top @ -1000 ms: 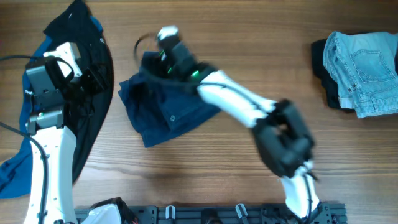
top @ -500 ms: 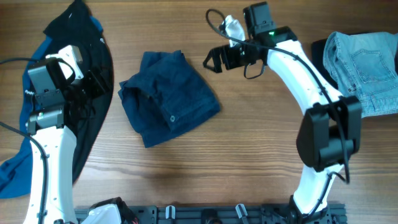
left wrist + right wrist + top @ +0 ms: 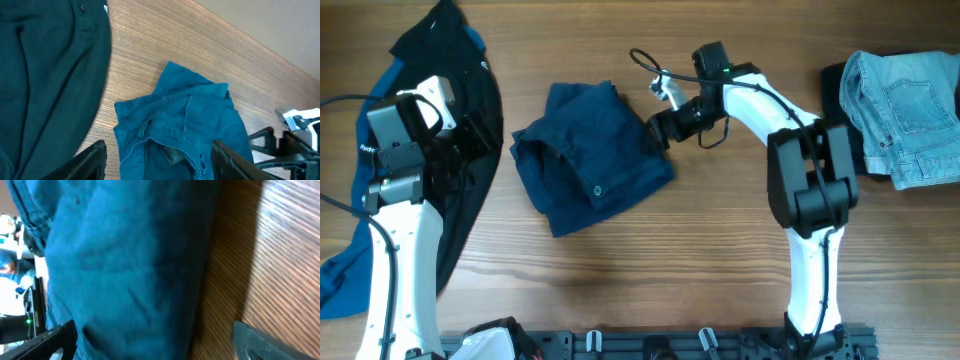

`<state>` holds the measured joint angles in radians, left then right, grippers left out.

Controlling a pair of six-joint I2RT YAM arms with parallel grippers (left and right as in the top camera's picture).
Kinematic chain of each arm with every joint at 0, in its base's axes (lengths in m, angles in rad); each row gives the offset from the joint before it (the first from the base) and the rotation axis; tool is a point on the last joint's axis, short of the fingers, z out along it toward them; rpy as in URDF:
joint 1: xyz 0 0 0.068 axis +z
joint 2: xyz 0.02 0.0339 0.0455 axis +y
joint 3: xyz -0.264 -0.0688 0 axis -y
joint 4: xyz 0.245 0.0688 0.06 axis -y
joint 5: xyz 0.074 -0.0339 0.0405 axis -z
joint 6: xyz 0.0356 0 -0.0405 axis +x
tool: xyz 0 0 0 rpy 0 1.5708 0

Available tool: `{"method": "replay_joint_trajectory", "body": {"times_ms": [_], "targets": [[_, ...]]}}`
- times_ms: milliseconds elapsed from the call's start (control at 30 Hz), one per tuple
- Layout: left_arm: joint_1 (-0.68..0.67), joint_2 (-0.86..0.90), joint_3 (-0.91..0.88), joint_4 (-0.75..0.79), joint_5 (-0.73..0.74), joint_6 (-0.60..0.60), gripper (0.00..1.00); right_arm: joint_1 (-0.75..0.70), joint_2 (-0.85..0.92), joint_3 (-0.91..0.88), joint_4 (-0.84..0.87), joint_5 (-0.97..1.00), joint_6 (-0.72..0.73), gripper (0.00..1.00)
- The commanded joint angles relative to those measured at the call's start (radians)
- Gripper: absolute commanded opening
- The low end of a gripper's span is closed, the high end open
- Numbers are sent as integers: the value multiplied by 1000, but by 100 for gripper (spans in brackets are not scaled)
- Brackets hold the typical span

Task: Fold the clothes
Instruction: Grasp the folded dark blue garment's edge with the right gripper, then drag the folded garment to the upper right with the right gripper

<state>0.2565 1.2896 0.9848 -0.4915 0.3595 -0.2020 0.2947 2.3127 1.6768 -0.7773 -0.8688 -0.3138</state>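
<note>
The dark navy shorts (image 3: pixel 590 155) lie folded in a rough square at the table's middle. My right gripper (image 3: pixel 656 128) is low at their right edge and open. In the right wrist view the shorts (image 3: pixel 125 265) fill the space between its spread fingertips (image 3: pixel 155 347), with bare wood to the right. My left gripper (image 3: pixel 477 138) hovers open over the black and blue jacket (image 3: pixel 470 215) at the left. The left wrist view looks past that gripper (image 3: pixel 157 165) at the shorts (image 3: pixel 185 130) farther off, the jacket (image 3: pixel 45 75) on its left. Folded light-blue jeans (image 3: pixel 900 105) lie at the far right.
The jeans rest on a dark garment (image 3: pixel 845 115) near the right edge. A black rail (image 3: pixel 670 343) runs along the table's front edge between the two arm bases. The right arm's cable (image 3: pixel 650 70) loops above the shorts' top right corner.
The right arm swung from above the shorts' far edge out to the right, then came down to their right edge. The left arm stayed put.
</note>
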Motion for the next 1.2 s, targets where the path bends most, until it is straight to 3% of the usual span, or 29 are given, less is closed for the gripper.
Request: {"method": "replay_joint_trajectory", "body": {"times_ms": [0,267,333,367,400,467,533,767,1000,1167], "targets": [[3,6,1,0,-9,16,66,29,69,-3,37,-103,-27,100],[3,7,1,-22,-10,16,66,147,112,-3,117,-154,-23,99],[3,7,1,-24,-9,16,66,178,112,-3,125,-152,-25,90],[3,7,1,-26,-9,16,67,183,112,-3,126,-145,-26,83],[3,7,1,-28,-9,16,66,183,112,-3,126,-145,-26,68],[3,7,1,-35,-9,16,66,172,111,-3,126,-146,-23,23],[3,7,1,-42,-9,16,66,153,108,3,132,-146,31,4],[-12,7,1,-44,-9,15,66,17,21,21,213,-185,291,4],[-84,47,1,-16,-10,15,66,-169,-66,21,230,22,643,4],[-128,116,1,11,-10,15,65,-186,-65,21,195,112,739,4]]}}
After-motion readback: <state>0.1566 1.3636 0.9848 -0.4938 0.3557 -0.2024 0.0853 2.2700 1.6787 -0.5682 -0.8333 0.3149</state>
